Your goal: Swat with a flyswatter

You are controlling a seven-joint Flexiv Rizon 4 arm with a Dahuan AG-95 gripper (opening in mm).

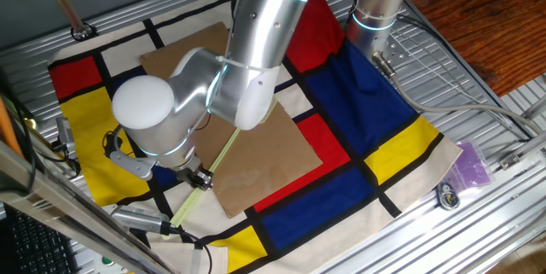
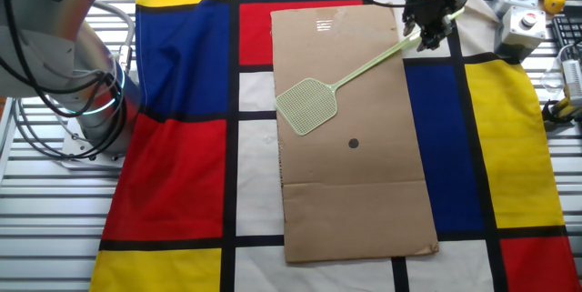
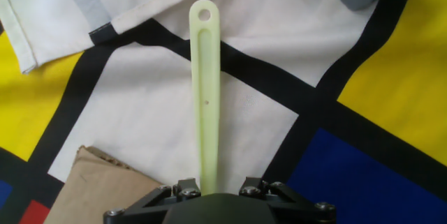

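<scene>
The pale yellow-green flyswatter [image 2: 307,105] lies slanted over the brown cardboard sheet [image 2: 355,192], with its mesh head at the sheet's left-middle. Its thin handle runs up-right into my gripper [image 2: 427,30]. The gripper is half open around the handle near its end. In the hand view the handle [image 3: 206,98] sticks out forward from between the fingers, its hanging hole at the far tip. In one fixed view the handle [image 1: 220,156] shows beside my gripper [image 1: 198,177], and the arm hides the head. A small dark dot [image 2: 354,143] sits on the cardboard just right of the head.
A red, blue, yellow and white checked cloth [image 2: 182,174] covers the table. A second arm's base [image 2: 91,101] stands at the left. A button box [image 2: 520,21] and toys sit at the far right. A tan wooden stick [image 1: 64,1] leans at the back.
</scene>
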